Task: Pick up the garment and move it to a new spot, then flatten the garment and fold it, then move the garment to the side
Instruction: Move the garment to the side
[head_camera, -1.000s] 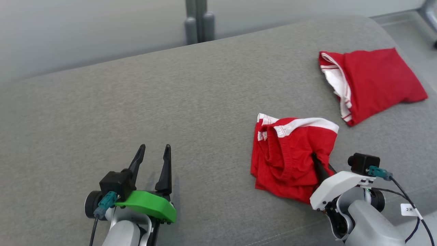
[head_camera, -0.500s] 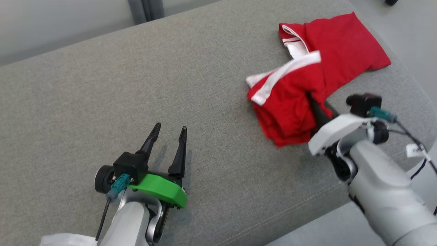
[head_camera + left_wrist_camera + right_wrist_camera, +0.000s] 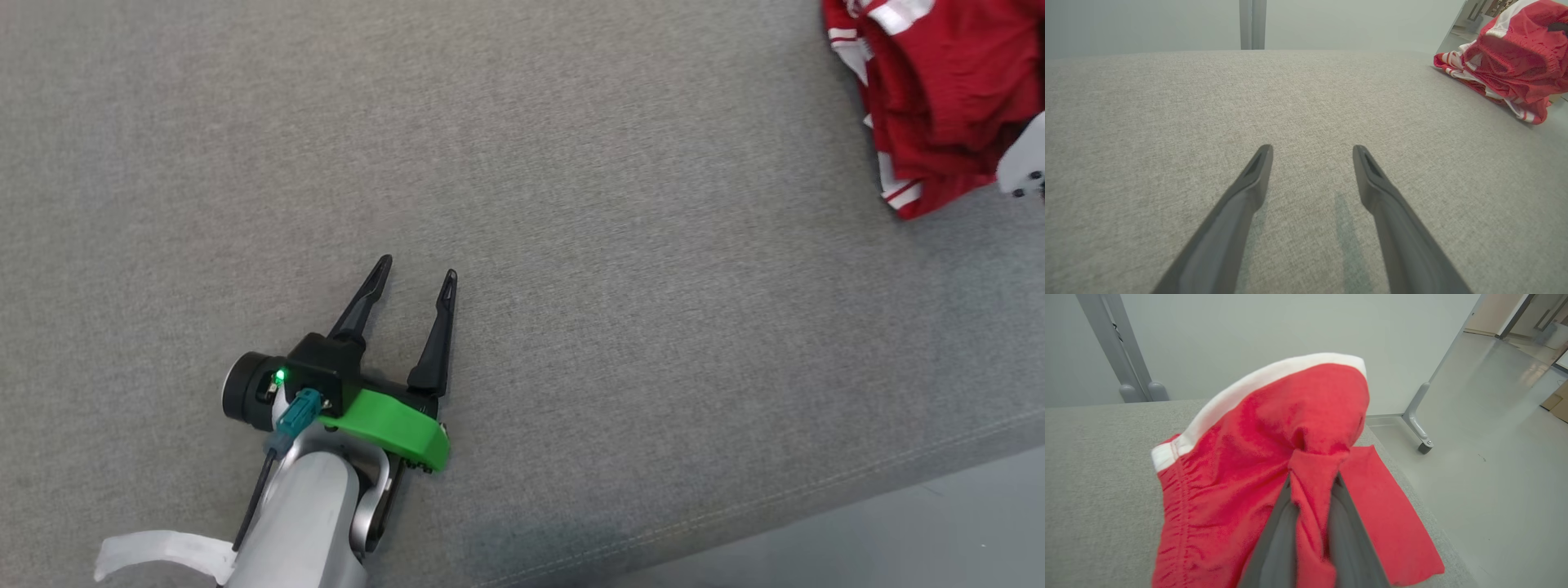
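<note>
holds left gripper (image 3: 416, 269) low over the near part of the grey cushion (image 3: 571, 245), fingers spread, empty. pinches a fold of red garment (image 3: 1241, 457) in right gripper (image 3: 1312, 479), raised above the cushion's right end.

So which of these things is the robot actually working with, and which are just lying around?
In the job:
- red garment with white waistband, pinched in the right jaws
- grey cushion, the work surface

Lying about:
- second red garment, flat beneath the held one
- left jaws, open and empty
- grey post behind
</note>
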`<state>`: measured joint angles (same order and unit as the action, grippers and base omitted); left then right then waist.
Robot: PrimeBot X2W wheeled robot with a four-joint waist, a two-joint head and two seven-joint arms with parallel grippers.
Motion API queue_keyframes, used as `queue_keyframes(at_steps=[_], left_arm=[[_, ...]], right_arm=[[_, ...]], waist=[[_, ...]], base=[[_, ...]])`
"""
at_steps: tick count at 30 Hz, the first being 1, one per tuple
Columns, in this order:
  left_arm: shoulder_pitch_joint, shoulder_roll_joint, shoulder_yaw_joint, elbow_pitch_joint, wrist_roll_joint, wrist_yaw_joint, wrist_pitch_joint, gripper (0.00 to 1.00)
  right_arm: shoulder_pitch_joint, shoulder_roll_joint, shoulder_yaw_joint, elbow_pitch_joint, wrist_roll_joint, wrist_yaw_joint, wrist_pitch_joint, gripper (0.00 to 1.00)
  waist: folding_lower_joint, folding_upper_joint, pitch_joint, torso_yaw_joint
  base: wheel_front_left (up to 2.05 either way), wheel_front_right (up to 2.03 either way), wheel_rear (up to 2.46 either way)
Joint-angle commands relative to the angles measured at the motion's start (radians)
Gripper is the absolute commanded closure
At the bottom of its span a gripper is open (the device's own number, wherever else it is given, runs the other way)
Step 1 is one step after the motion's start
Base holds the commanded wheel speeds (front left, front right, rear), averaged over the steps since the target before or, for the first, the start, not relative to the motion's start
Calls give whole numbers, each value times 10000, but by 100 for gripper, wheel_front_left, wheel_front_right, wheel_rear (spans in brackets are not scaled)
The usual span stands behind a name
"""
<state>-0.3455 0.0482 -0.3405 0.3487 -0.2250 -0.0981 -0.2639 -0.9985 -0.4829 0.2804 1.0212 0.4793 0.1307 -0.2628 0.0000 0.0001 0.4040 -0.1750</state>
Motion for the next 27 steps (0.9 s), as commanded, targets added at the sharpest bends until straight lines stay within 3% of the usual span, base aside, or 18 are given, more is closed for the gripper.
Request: queue_keyframes(at_steps=[1, 2, 3, 4, 10, 14, 20, 27], left_arm=[[-219, 56, 52, -69, 139, -71, 6, 0], [-226, 56, 63, -71, 157, -67, 6, 0], [-227, 56, 80, -78, 184, -65, 6, 0], [-232, 56, 99, -90, 222, -66, 6, 0], [-163, 66, 273, -95, 240, -56, 6, 0], [24, 63, 424, -185, 19, 108, 6, 0], [271, 59, 336, -184, -205, 224, 6, 0], [632, 57, 555, -17, -481, 429, 6, 0]], right_arm=[[-347, -199, -177, 298, -235, -3, -20, 100], [-473, -321, -393, 572, -328, -5, -20, 100], [-588, -438, -679, 801, -462, -5, -20, 66], [-695, -574, -978, 973, -649, -5, -20, 0], [-469, -577, -2759, 975, -2035, -3, -20, 0], [513, 315, -3535, -386, -2797, -5, -20, 0], [2298, 1707, -3130, -2136, -3025, -5, -20, 0], [3806, 2565, -1949, -3141, -2567, -5, -20, 0]], waist=[[0, -1, 867, 873], [0, -1, 928, 940], [0, -1, 977, 992], [0, -1, 1021, 1032], [0, -1, 1008, 1139], [0, -1, 580, 1155], [0, -1, -198, 1271], [0, -1, -980, 1598]], base=[[0, 0, 0], [0, 0, 0], [0, 0, 0], [0, 0, 0], [0, 0, 0], [0, 0, 0], [0, 0, 0], [0, 0, 0]])
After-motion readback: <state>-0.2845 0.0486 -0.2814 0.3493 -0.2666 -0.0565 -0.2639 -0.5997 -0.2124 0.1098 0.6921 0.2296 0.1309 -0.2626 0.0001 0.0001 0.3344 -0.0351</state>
